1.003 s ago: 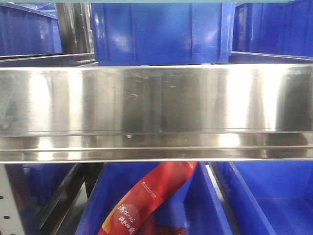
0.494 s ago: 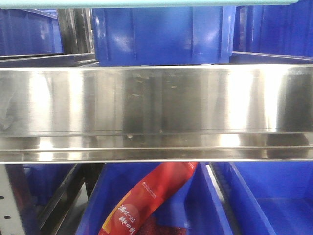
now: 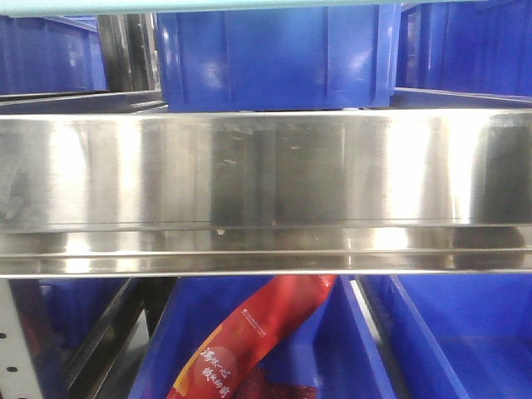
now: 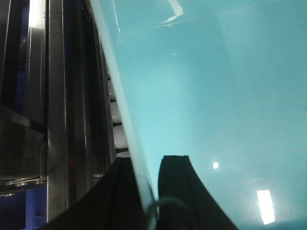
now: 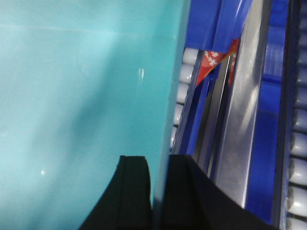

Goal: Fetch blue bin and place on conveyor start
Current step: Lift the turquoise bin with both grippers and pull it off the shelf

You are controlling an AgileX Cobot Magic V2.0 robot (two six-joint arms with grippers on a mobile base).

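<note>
Two claws are in view, one per wrist camera, and each shows two black fingers. The left claw (image 4: 147, 161) is nearly closed, with only a narrow slot between its fingers (image 4: 184, 191); in this slot sits the thin wall of the one blue bin (image 4: 216, 96), so the claw pinches it. The right claw (image 5: 156, 158) is the same, nearly closed; its fingers (image 5: 134, 191) stand one on each side of the bin's wall and grip it. The pale turquoise tub fills most of both wrist views, held between the two claws; in the front view only its rim shows, as a thin pale strip along the top edge (image 3: 166, 4).

Just beyond the bin wall, each wrist view shows a row of pale rollers (image 4: 115, 115), and steel framing beside them; their number I cannot count with certainty.

Farther away, in the front view, one stainless-steel shelf rail (image 3: 266, 191) crosses the whole width. Above it stand three dark blue ribbed bins (image 3: 274, 54), side by side; below it at least two more dark blue bins are visible, and in the middle one (image 3: 341, 341) lies one red packet (image 3: 249, 341) with white print.
</note>
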